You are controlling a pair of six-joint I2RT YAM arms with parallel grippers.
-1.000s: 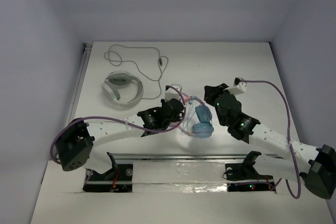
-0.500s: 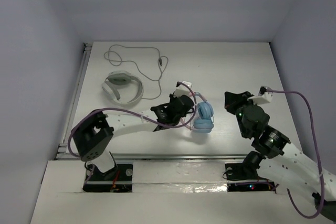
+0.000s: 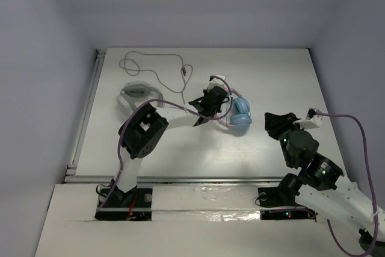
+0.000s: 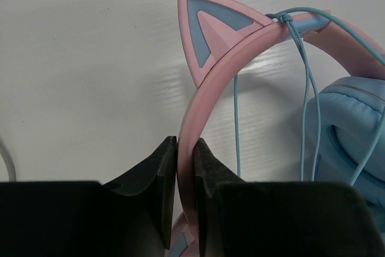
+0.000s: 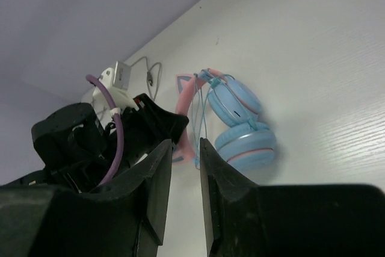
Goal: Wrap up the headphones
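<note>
Your left end effector point(image 3: 220, 106) reaches out over the middle of the desk point(image 3: 271, 70) and is clamped on the headphones point(image 3: 240, 114). In the left wrist view its two jaws pinch the pink headband point(image 4: 222, 52) from both sides, just below the cat ear point(image 4: 207, 28). The thin light-blue cable point(image 4: 307, 88) is looped over the band beside that ear and hangs in several strands in front of the earcup point(image 4: 355, 130). In the top view the two light-blue earcups lie together on the desk, right of the left end effector. Your right end effector point(image 3: 274, 121) stands well apart to the right of the headphones; in the right wrist view its fingers point(image 5: 159, 173) are parted by a narrow gap with nothing between them. At the far left of the desk lie a grey-white curved band point(image 3: 133, 91), partly hidden by your left arm, and a loose grey cable point(image 3: 157, 64).
</note>
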